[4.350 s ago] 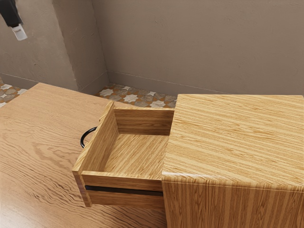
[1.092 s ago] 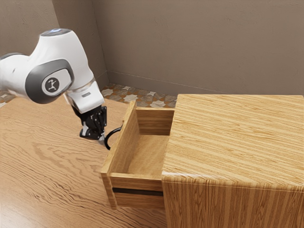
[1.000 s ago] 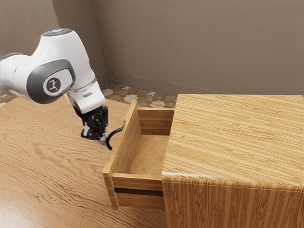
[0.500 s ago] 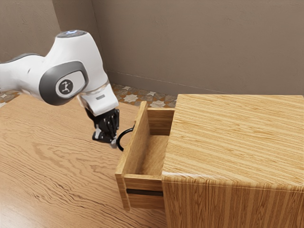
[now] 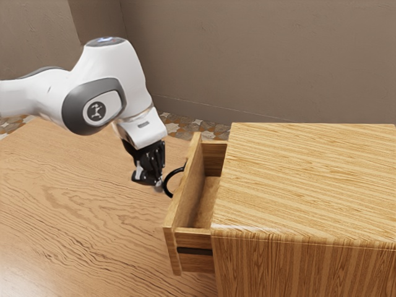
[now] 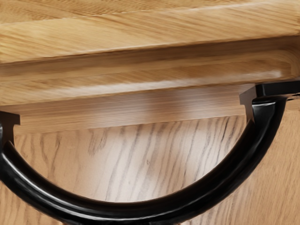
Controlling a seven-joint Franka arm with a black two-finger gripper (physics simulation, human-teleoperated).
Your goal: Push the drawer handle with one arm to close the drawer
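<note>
"Where's the gripper (image 5: 159, 185) got to?"

"Right at the outer curve of the black handle (image 5: 165, 181), near the middle of the bow by the look of it. I couldn't swear they touch."

"Open or closed, would you say?"

"Can't tell from here, nor whether it has hold of anything. For a push it hardly needs a grip."

"Why the middle?"

"So the shove goes in evenly, I'd guess. Push nearer one end and the drawer (image 5: 193, 239) might skew and bind. In the wrist view the bow stands out from the front panel (image 5: 187, 179), both its feet on the wood."

"And the arm (image 5: 139, 80) behind it?"

"It reaches in from the exterior view's left, hand angled downward, on the handle's side. That puts its push in line with the cabinet (image 5: 309, 179)."

"So the drawer's not home."

"No, it's part-way out, a gap showing behind the panel, all of it over the table (image 5: 74, 204). I'd want a steady push toward the cabinet, and no slipping off that round bar."
</note>
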